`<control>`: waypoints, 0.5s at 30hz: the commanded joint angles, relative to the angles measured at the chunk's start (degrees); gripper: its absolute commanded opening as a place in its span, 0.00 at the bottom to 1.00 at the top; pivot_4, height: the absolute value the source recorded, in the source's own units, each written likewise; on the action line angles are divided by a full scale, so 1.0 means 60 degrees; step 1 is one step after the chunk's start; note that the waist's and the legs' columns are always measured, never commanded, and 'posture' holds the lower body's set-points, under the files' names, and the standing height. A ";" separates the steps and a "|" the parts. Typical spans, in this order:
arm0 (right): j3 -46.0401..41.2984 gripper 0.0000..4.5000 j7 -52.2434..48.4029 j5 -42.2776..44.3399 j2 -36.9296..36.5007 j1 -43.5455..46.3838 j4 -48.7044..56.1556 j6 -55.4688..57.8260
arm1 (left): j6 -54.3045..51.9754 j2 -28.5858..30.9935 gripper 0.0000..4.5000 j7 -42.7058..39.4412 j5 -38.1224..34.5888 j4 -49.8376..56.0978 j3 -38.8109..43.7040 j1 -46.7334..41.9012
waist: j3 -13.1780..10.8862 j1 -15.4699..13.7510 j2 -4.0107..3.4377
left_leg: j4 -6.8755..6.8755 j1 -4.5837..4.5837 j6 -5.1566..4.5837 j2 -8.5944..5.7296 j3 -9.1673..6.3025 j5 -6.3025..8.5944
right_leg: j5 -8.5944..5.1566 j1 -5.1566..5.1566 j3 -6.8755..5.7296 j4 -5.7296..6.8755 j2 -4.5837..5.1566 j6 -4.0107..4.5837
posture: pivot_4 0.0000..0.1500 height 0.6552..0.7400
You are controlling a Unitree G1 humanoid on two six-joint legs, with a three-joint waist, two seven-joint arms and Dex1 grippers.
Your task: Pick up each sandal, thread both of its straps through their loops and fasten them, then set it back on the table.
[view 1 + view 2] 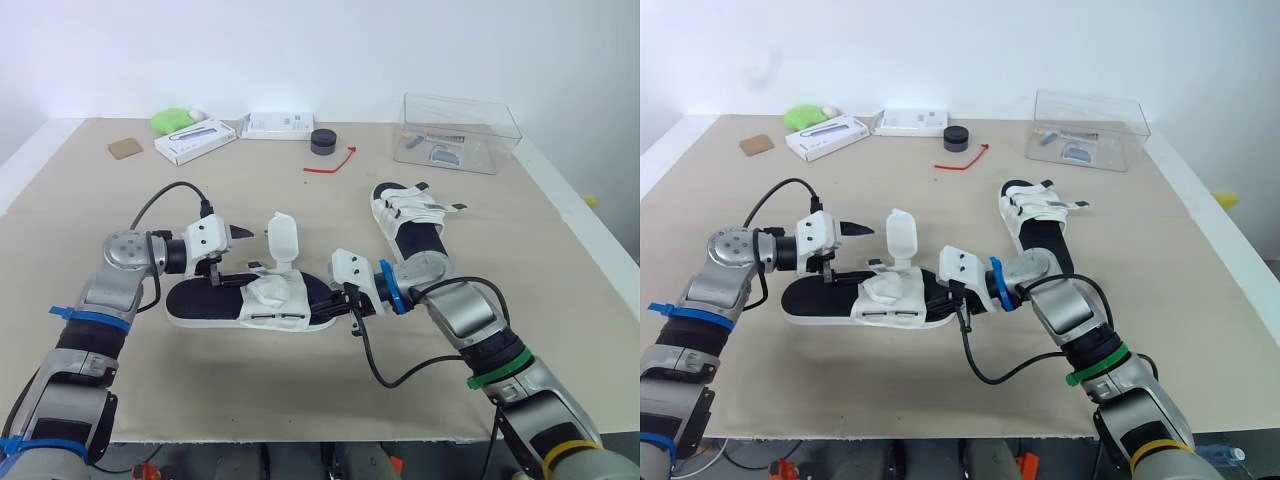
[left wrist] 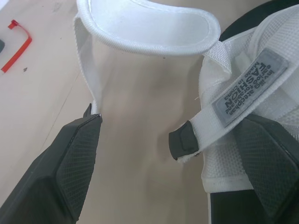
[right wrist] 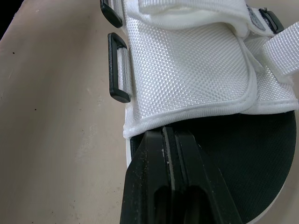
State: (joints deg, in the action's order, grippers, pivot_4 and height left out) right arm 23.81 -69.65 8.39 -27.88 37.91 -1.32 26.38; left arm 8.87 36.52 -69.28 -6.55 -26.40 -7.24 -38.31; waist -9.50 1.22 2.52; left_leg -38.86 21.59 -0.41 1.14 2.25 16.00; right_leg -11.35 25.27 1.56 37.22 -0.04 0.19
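While two sandals lie on the table (image 1: 300, 400), the near sandal (image 1: 250, 305) sits centre and the second sandal (image 1: 410, 225) far right. The left gripper (image 1: 228, 255) is spread wide beside a raised strap (image 1: 282, 240), gripping nothing. The right gripper (image 1: 345, 300) is pressed closed against the near sandal's sole. Open tabletop runs to the near edge.

Bright, even light — only soft, small shadows lie under the sandal (image 1: 200, 308) on the table (image 1: 300, 400), and the wall (image 1: 320, 50) past its far edge glows white.
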 commanded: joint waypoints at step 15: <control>0.0025 0.00 -0.0002 0.0050 -0.0073 -0.0174 0.0372 0.0021 | -0.0057 -0.0273 0.00 -0.0115 -0.0081 0.0105 -0.0139 -0.0140 | 0.0000 0.0000 0.0000 | -0.0023 0.0000 -0.0001 0.0002 -0.0003 -0.0002 | 0.0002 -0.0005 0.0002 0.0007 -0.0007 -0.0005 | 1.00 1.00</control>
State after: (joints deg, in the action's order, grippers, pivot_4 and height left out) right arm 23.77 -69.47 8.60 -27.91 37.47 -0.85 26.39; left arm 9.05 35.02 -70.46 -6.72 -27.00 -8.94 -38.90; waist -9.50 1.22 2.52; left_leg -39.01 21.59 -0.41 1.16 2.23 15.99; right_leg -11.33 25.24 1.57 37.26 -0.08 0.16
